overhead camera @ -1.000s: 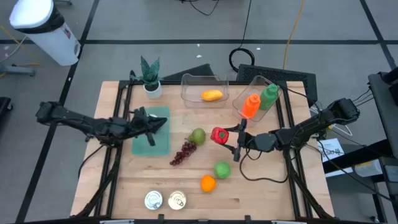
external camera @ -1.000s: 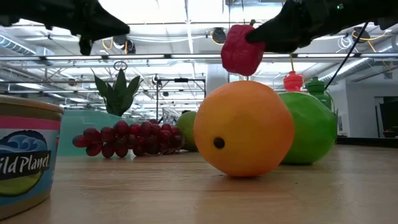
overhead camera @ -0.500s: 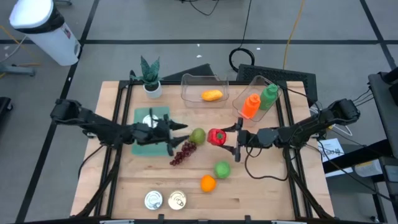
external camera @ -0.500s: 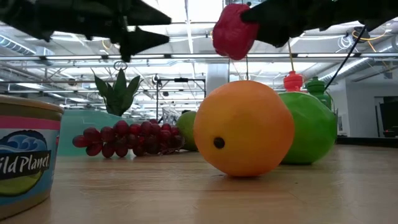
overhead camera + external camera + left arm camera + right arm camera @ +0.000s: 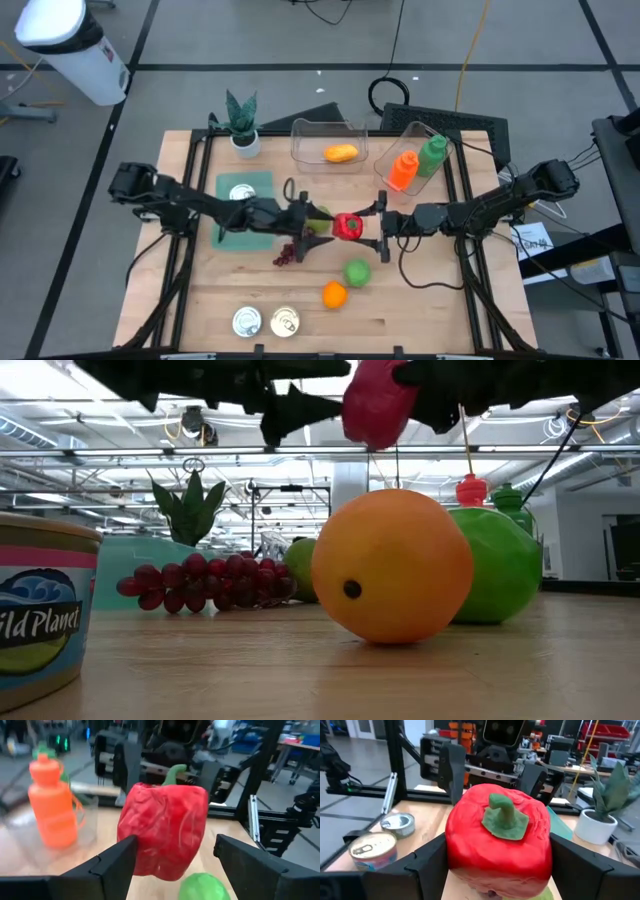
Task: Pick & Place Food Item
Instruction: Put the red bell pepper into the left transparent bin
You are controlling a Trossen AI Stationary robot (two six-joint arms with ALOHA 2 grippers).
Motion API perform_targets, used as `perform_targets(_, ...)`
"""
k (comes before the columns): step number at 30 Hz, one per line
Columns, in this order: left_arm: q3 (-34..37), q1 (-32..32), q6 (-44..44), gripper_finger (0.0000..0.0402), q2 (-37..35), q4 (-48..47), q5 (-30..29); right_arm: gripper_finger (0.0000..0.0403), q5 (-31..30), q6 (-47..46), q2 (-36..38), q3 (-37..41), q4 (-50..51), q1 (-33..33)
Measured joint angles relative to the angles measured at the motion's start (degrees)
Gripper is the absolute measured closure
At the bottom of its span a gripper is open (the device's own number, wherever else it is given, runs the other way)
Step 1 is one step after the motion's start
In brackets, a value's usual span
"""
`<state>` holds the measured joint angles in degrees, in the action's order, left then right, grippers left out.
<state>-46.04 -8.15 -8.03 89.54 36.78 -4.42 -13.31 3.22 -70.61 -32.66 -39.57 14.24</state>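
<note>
The red pepper (image 5: 348, 225) hangs in the air above the middle of the table, and my right gripper (image 5: 361, 226) is shut on it from the right. My left gripper (image 5: 322, 223) stands open just left of the pepper, above the green pear (image 5: 318, 214) and the grapes (image 5: 288, 251). In the left wrist view the pepper (image 5: 165, 832) fills the gap between my left gripper's (image 5: 175, 857) spread fingers. The low view shows the pepper (image 5: 378, 402) high above the orange (image 5: 392, 565). My right gripper pinches the pepper's two opposite side walls (image 5: 456, 845) between its two fingers (image 5: 427, 865). It comes level from the table's right. The pepper is lifted clear of the table, roughly upright, its green stem (image 5: 504, 815) on top. My left gripper's fingers (image 5: 117, 862) flank the pepper; whether they touch it I cannot tell.
A green apple (image 5: 357, 272) and the orange (image 5: 334, 295) lie near the front, with two cans (image 5: 266, 321) at the near edge. A third can (image 5: 241, 194) sits on the teal mat. A plant (image 5: 242, 125), clear bins (image 5: 328, 140) and two bottles (image 5: 415, 163) stand along the far side.
My left gripper has opened, empty, high above the can on the teal mat. It has then swung toward the table's right, levelling out, until its fingers reach the pepper. My right gripper has turned a little, still holding the pepper in the air.
</note>
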Motion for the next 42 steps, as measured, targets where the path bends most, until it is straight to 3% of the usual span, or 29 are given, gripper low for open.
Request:
perform_targets(5, -4.06, 0.46, -1.29, 0.0111, 1.3, -6.91, 0.01, 0.012, 0.52, 0.05, 0.05, 0.08, -0.47, -0.04)
perform_targets(11, -4.55, -0.01, 0.82, 0.011, 1.01, -7.18, 2.3, 0.012, 2.3, 0.55, 0.11, 0.06, -1.5, 0.06)
perform_targets(19, -4.75, -0.6, 5.52, 0.0116, 0.93, -7.02, -2.02, 0.012, 2.24, 0.83, 0.09, -0.07, -2.67, 0.04)
perform_targets(28, -4.99, -2.54, 9.64, 0.0083, 0.93, -7.25, -13.75, 0.012, 2.54, 1.11, -0.04, -0.18, -2.56, -0.02)
perform_targets(42, -4.97, -2.41, 7.78, 0.0061, 0.93, -7.6, -11.21, 0.012, 2.94, 1.86, -0.04, -0.18, -2.63, -0.07)
